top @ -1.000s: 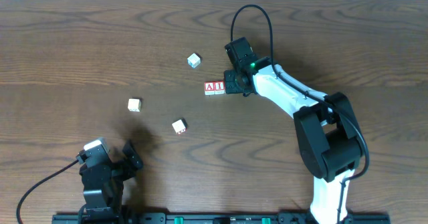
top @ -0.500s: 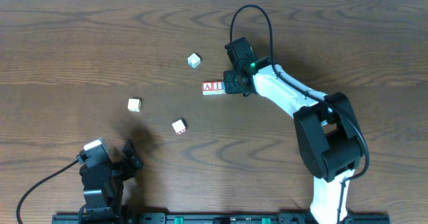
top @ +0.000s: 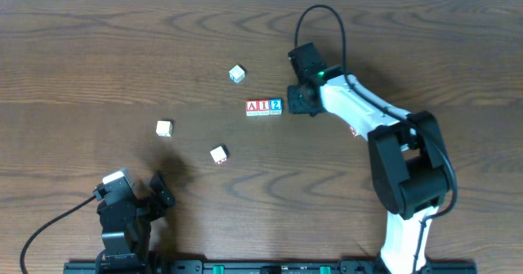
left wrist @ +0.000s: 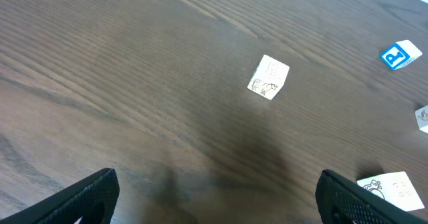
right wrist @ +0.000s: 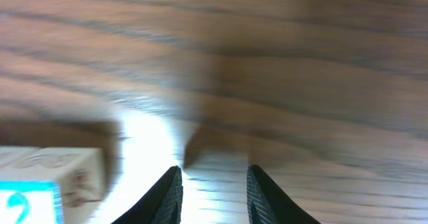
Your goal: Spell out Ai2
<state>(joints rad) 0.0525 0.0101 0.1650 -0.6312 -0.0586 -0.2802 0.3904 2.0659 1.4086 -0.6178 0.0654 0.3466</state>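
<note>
Three letter blocks stand touching in a row at the table's middle: a red A block (top: 252, 106), a red i block (top: 263, 106) and a blue 2 block (top: 275, 105). My right gripper (top: 297, 101) is just right of the row, low over the table, a little open and empty. In the right wrist view its fingers (right wrist: 215, 190) frame bare wood, and the 2 block (right wrist: 40, 184) lies at the lower left, apart from them. My left gripper (top: 160, 189) is wide open and empty at the front left; its fingertips (left wrist: 217, 197) hover over bare wood.
Three loose blocks lie left of the row: one at the back (top: 237, 74), one at the left (top: 164, 128), one nearer the front (top: 218, 154). The left wrist view shows a white block (left wrist: 269, 77), a blue-marked block (left wrist: 400, 53) and another white block (left wrist: 394, 187).
The right gripper has drawn back to the right, away from the row. The blue 2 block now shows at the right end, next to the A and i blocks. The left arm has not moved.
</note>
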